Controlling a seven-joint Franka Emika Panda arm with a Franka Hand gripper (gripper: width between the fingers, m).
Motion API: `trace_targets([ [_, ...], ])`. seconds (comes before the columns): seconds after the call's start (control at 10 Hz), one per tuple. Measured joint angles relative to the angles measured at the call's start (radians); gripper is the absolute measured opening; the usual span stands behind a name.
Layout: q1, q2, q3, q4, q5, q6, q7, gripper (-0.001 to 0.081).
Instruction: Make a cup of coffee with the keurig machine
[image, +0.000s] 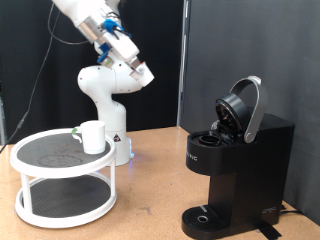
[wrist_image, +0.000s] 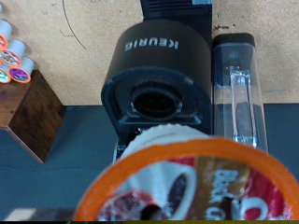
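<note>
The black keurig machine (image: 238, 165) stands at the exterior view's right with its rounded lid (image: 245, 105) raised. In the wrist view the keurig machine (wrist_image: 159, 61) lies straight ahead, its round pod chamber (wrist_image: 157, 101) open and empty. My gripper (image: 142, 74) hangs high in the air, to the left of the machine in the exterior view. A coffee pod with an orange rim and printed foil top (wrist_image: 192, 182) fills the wrist view's foreground, held at the fingers; the fingers themselves are hidden. The white cup (image: 93, 136) stands on the top tier of a round white stand (image: 22, 160).
The machine's clear water tank (wrist_image: 238, 93) sits on its side. A dark wooden block (wrist_image: 28, 112) with several spare pods (wrist_image: 14, 61) behind it stands beside the machine. The robot's white base (image: 108, 100) is behind the stand. Black curtains close the back.
</note>
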Motion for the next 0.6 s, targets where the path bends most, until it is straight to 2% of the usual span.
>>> trace_targets([
  [0.2,0.020,0.047,0.029,0.062,0.000,-0.041,0.036,0.0378],
  [0.6,0.053,0.119,0.092,0.158,0.024,-0.027,0.091,0.0378],
])
